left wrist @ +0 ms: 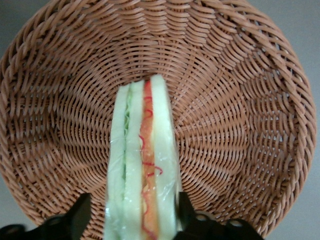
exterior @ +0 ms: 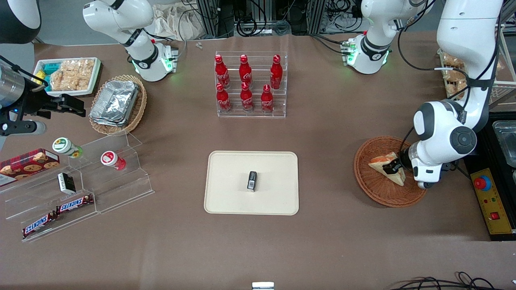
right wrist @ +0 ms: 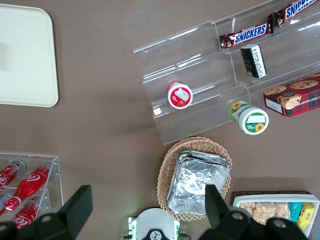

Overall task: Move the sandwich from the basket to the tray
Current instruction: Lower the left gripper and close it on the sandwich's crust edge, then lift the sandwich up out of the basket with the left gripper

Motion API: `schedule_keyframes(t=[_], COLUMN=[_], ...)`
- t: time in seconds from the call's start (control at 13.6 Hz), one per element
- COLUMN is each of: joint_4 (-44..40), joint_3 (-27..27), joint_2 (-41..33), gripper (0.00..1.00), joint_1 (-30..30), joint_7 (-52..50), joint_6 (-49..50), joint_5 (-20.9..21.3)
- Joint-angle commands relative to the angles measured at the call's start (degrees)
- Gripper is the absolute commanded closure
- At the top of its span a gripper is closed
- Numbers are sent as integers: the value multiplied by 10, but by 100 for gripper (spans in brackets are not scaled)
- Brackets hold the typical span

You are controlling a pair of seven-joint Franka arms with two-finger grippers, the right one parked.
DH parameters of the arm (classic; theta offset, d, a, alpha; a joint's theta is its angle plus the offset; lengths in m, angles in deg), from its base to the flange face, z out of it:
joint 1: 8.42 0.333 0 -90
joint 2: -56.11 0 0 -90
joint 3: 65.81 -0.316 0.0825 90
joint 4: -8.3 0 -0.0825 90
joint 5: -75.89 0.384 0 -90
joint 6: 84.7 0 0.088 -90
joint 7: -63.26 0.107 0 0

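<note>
Wicker basket (left wrist: 240,100), sandwich (left wrist: 145,165) between end effector (left wrist: 131,212) fingers

The gripper (exterior: 393,166) sits down in the basket (exterior: 377,189) at the sandwich (exterior: 397,174), and the arm's bulky wrist covers the basket's rim on the side toward the working arm's end of the table. In the wrist view the sandwich (left wrist: 142,170) runs out of the picture at its wide end, so only part of the wedge shows, with a finger (left wrist: 80,217) on each side of it cut off by the same edge. The basket (left wrist: 240,115) is cropped there too. On the tray (exterior: 225,201), the small dark object (exterior: 252,180) is too small to identify.
</note>
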Motion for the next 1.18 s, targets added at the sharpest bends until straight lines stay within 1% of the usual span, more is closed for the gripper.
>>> schedule_keyframes(t=[0.0, 0.15, 0.29, 0.44, 0.51, 0.59, 0.66, 0.88, 0.96, 1.1], joint_4=[-4, -9, -19, -53, -78, -107, -140, -256, -284, -322], joint_3=[2, 2, 3, 6, 6, 6, 6, 8, 8, 9], joint_2=[8, 7, 1, -6, -8, -12, -15, -14, -14, -17], gripper=[38, 49, 50, 51, 56, 63, 65, 65, 65, 65], joint_1=[1, -1, -4, -10, -12, -18, -23, -33, -36, -40], joint_7=[-17, -19, -27, -39, -44, -52, -55, -47, -46, -3], joint_6=[-16, -11, 4, 65, 104, 146, 187, 323, 350, 389], joint_5=[5, 5, 5, 12, 13, 13, 13, 13, 14, 21])
